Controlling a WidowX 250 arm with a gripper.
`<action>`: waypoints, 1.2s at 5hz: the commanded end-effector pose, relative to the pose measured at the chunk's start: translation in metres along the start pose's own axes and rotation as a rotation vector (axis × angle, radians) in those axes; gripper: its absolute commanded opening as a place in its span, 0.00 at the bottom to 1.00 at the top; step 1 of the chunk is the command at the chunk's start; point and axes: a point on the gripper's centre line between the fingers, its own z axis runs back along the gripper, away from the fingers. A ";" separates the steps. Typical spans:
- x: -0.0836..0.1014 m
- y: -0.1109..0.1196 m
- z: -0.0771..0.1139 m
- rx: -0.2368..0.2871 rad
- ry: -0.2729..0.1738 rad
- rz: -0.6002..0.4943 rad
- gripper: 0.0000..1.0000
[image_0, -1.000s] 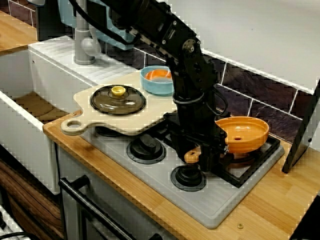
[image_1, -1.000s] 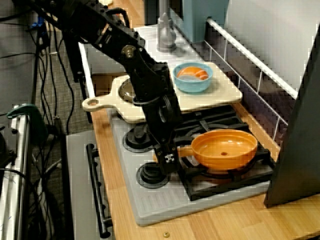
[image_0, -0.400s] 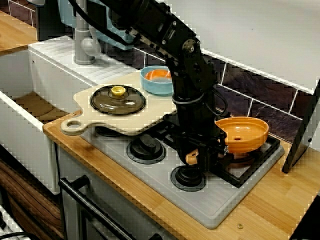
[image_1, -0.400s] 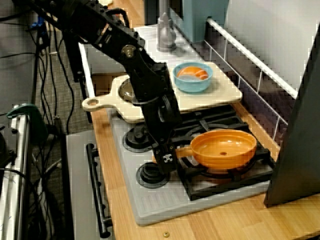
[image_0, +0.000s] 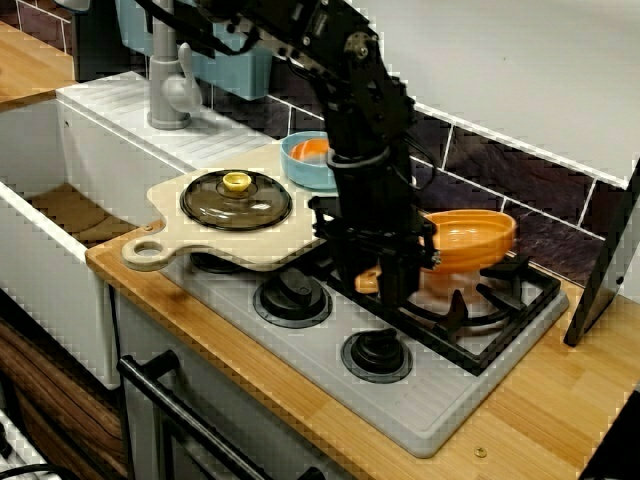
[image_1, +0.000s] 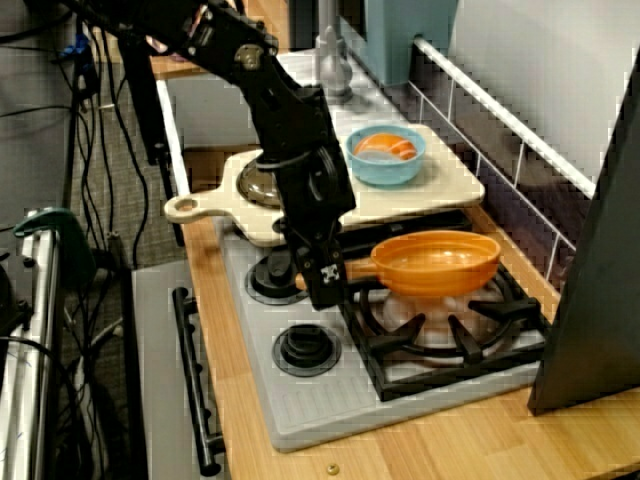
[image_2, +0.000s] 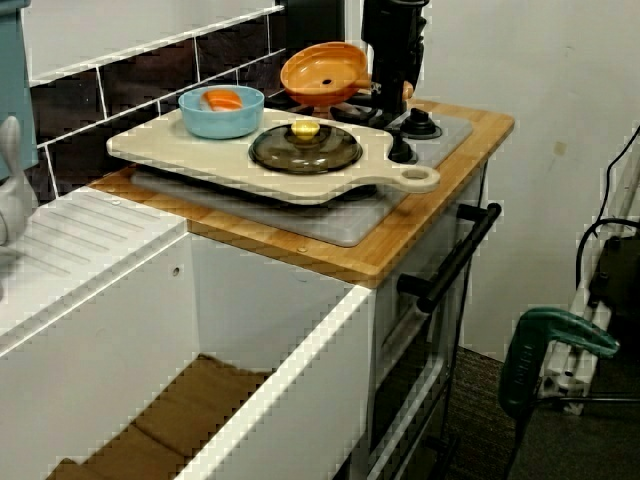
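An orange pan (image_0: 467, 236) hangs tilted toward the sink above the black burner grate (image_0: 505, 300), clear of it. My gripper (image_0: 386, 283) is shut on the pan's stubby handle (image_0: 366, 282), pointing down at a slight tilt. In the view from the stove's side the pan (image_1: 437, 262) hovers over the grate (image_1: 450, 330) with the gripper (image_1: 325, 281) at its left end. From the sink end, the pan (image_2: 322, 70) shows left of the arm, and the gripper (image_2: 396, 88) fingertips are hidden.
A pale cutting board (image_0: 270, 232) overlaps the stove's left side, carrying a dark glass lid (image_0: 236, 198) and a blue bowl (image_0: 305, 163) with something orange inside. Two stove knobs (image_0: 377, 352) sit in front. Left lies a sink with a faucet (image_0: 170, 90). A dark panel (image_1: 590, 300) stands right.
The gripper has risen and shifted back-left with the pan, lifting it off the grate where it rested a second ago. The front right knob is now uncovered.
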 end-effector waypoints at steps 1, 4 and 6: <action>0.015 -0.007 0.030 -0.039 -0.087 -0.010 0.00; 0.011 -0.005 0.040 0.022 -0.096 -0.130 0.00; 0.011 -0.004 0.050 0.092 -0.101 -0.236 0.00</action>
